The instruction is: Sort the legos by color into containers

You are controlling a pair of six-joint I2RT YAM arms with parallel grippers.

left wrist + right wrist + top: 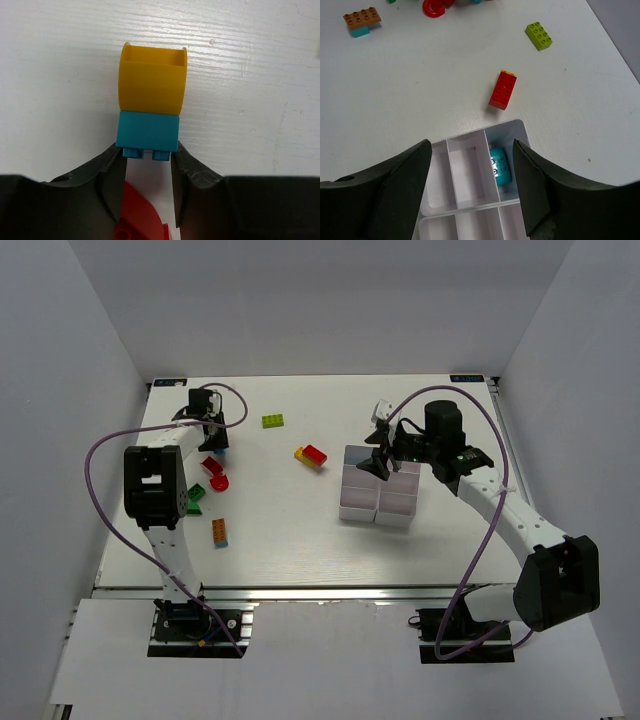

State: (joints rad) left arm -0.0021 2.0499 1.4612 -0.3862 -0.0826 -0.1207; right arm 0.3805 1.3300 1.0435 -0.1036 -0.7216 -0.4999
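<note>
- Legos on the left side: the left gripper (pixel 147 165) has its fingers (pixel 112 175) pinching the studded near end of a cyan brick (pixel 148 129), which lies on the table (pixel 260 75) with a rounded yellow piece (pixel 151 80) stuck on its far end.
- Right under that gripper sits a red curved piece (pixel 140 215), partly hidden by the fingers.
- Loose ones across the table: a lime brick (pixel 538 36) off towards the far edge, a red brick (pixel 503 90) with a sliver of yellow under it just beside the containers (pixel 465 175), an orange brick (pixel 362 18) stacked on a small cyan bit, and a green brick (pixel 195 495) close to the left arm.
- The containers are a white six-bin block, right of centre. One binned cyan lego (pixel 499 166) lies in the corner bin nearest the red brick; the other bins I can see look bare.
- The right gripper (pixel 471 145) hangs over the block with its jaws spread wide, holding nothing, and its fingers cover part of the far bins.
</note>
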